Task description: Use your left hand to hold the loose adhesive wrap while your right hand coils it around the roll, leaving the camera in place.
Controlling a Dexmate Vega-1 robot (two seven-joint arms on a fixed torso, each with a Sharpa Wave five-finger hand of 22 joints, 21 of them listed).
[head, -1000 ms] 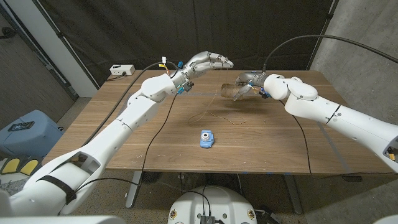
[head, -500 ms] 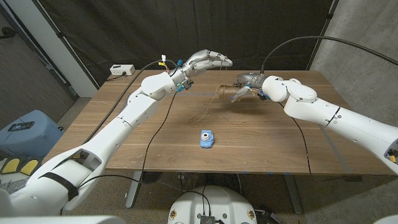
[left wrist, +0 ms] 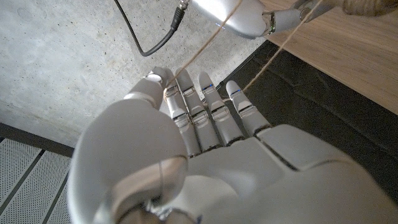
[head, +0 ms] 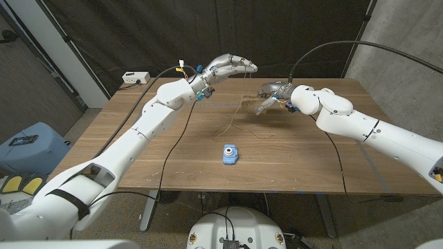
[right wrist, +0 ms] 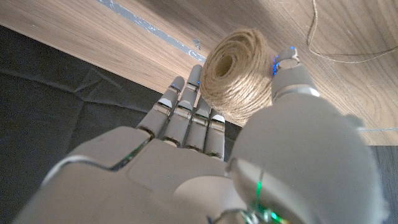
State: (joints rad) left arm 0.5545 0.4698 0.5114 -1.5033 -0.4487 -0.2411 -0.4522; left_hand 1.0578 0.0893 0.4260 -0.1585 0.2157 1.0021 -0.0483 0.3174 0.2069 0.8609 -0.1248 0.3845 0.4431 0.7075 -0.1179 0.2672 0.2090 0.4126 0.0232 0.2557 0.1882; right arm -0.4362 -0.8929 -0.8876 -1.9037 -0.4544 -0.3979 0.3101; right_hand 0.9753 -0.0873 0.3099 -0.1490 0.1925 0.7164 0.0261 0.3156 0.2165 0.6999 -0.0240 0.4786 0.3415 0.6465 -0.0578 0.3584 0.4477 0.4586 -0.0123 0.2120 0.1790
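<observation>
Task item isn't adhesive wrap, it's a roll of tan jute twine [right wrist: 236,73]: tightly wound, hollow core facing the R wrist cam. Right hand [head: 271,92] holds it, upper centre-right of head frame, raised over the far part of the wooden table [head: 291,162]. R wrist cam: fingers [right wrist: 186,118] lie along one side of the roll, thumb pressed on the other, so grip is closed around it.

Loose twine strand [head: 239,114] runs from the roll toward the left hand [head: 228,66] at upper centre of head frame, rest trails in thin loops on the table below. L wrist cam: fingers [left wrist: 211,115] straight and close together, strand caught between thumb and the adjacent finger, so it's pinched.

Blue camera [head: 230,153] sits on the table at frame centre, well apart from both hands.

Vs 1 s ago: roll was plainly visible as a brown cylinder left of the right hand; now it's still plainly visible there. Right hand has shifted slightly left in frame. Left hand approx same spot. Camera unmoved.
</observation>
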